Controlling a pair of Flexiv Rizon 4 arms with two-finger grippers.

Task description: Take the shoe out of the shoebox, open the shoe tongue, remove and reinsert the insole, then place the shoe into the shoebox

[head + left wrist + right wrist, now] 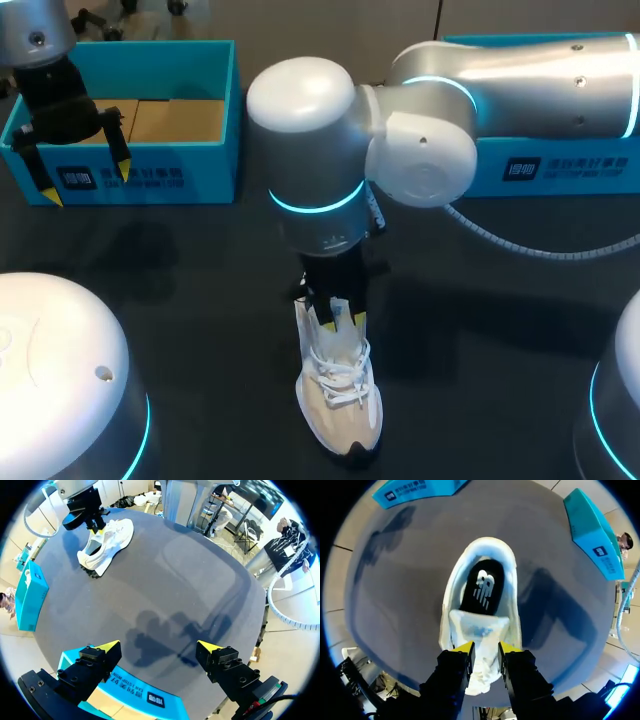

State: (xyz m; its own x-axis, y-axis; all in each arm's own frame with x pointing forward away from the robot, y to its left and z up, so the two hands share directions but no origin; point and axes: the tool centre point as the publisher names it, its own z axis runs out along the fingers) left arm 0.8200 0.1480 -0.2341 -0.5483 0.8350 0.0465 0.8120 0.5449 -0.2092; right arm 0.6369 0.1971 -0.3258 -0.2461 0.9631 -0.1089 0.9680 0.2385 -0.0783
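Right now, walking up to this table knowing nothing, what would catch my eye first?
A white shoe stands alone mid-table, its tongue pinched between the right gripper's yellow tips, with the black insole showing inside. At the table's far left, the left gripper hangs open over a bright blue shoebox.

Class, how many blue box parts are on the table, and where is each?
2. An open box at the far left of the table; a second box piece at the far right, partly hidden behind the right arm.
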